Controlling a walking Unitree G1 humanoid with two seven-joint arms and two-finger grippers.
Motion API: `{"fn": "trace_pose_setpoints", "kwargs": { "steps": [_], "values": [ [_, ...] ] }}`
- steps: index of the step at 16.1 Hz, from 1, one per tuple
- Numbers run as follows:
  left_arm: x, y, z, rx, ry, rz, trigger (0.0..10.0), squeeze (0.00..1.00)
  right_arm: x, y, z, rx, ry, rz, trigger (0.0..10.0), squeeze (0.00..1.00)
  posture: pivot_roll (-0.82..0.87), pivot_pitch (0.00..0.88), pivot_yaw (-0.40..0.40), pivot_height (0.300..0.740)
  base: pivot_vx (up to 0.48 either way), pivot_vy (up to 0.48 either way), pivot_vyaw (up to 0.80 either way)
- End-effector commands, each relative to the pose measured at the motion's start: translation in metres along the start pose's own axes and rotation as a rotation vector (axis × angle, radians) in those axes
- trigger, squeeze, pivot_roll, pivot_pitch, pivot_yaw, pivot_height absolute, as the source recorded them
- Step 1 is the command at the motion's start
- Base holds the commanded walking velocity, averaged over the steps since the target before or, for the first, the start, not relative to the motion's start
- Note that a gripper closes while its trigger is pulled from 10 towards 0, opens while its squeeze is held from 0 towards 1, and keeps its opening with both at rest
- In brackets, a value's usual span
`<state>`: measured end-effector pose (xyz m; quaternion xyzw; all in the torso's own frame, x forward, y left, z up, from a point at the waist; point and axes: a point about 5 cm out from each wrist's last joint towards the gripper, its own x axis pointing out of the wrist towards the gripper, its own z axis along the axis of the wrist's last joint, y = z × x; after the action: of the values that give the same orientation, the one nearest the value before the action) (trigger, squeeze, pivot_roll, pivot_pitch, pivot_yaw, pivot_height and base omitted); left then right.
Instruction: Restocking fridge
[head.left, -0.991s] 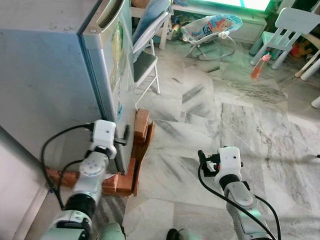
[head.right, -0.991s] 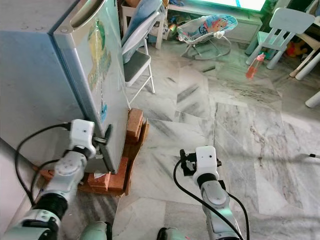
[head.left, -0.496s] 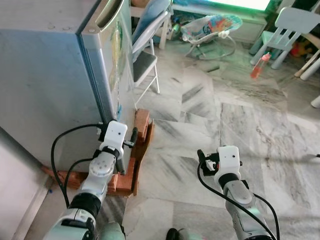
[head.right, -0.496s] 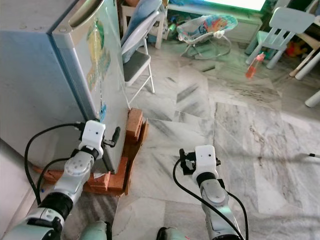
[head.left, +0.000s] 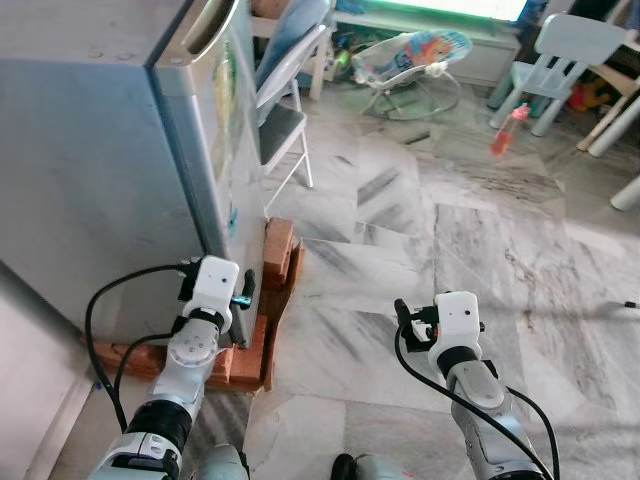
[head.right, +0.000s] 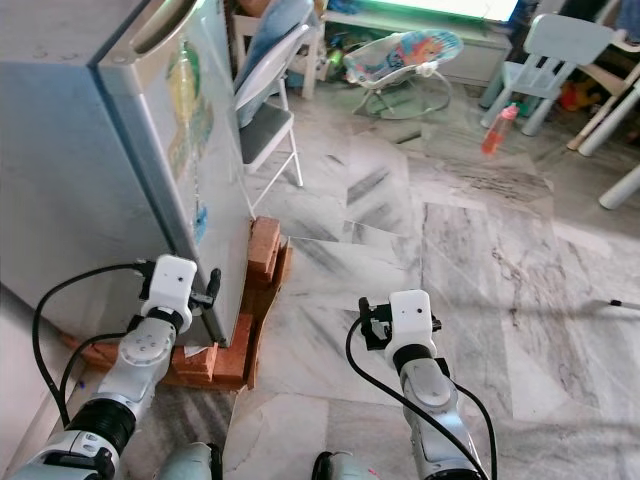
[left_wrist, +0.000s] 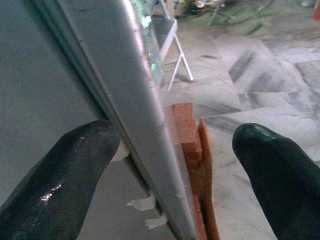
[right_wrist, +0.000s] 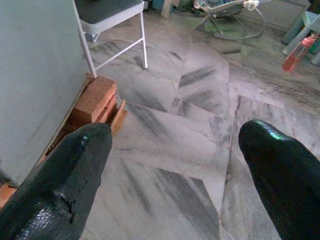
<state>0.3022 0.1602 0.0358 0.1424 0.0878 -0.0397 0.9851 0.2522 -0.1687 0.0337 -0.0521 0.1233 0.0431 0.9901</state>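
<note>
Left gripper at the fridge door's lower edge

The fridge (head.left: 110, 170) stands far left on bricks (head.left: 278, 250); the left gripper (left_wrist: 172, 165) straddles its door (left_wrist: 130, 110) edge, fingers apart. The door is stiff, smooth, probably heavy: hook that edge. Right gripper (right_wrist: 175, 165) hangs spread over slick marble floor (head.left: 480, 240); folding chair (head.left: 285, 120) and toys lie beyond.
</note>
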Motion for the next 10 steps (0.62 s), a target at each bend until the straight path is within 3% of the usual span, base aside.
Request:
{"fn": "trace_pose_setpoints", "kwargs": {
  "steps": [1,2,9,10],
  "values": [
    [0.003,0.001,0.004,-0.004,-0.005,0.016,10.0,0.0,0.0,-0.003,-0.002,0.0,0.008,-0.003,10.0,0.0,0.1,0.082,-0.089,0.74,0.0,0.0,0.0],
    [0.009,0.005,0.015,-0.024,-0.042,0.032,10.0,0.0,0.001,-0.003,-0.002,-0.001,0.007,-0.002,10.0,0.0,0.1,0.081,-0.088,0.74,0.0,0.0,0.0],
    [0.017,0.003,0.028,-0.034,-0.073,0.042,10.0,0.0,0.0,-0.001,0.0,0.0,-0.002,-0.003,10.0,0.0,0.11,0.088,-0.093,0.74,0.0,0.0,0.0],
    [0.023,0.0,0.039,-0.051,-0.096,0.045,10.0,0.0,0.001,-0.001,-0.003,-0.011,0.013,0.006,10.0,0.0,0.12,0.087,-0.099,0.74,0.0,0.0,0.0]
  ]
}}
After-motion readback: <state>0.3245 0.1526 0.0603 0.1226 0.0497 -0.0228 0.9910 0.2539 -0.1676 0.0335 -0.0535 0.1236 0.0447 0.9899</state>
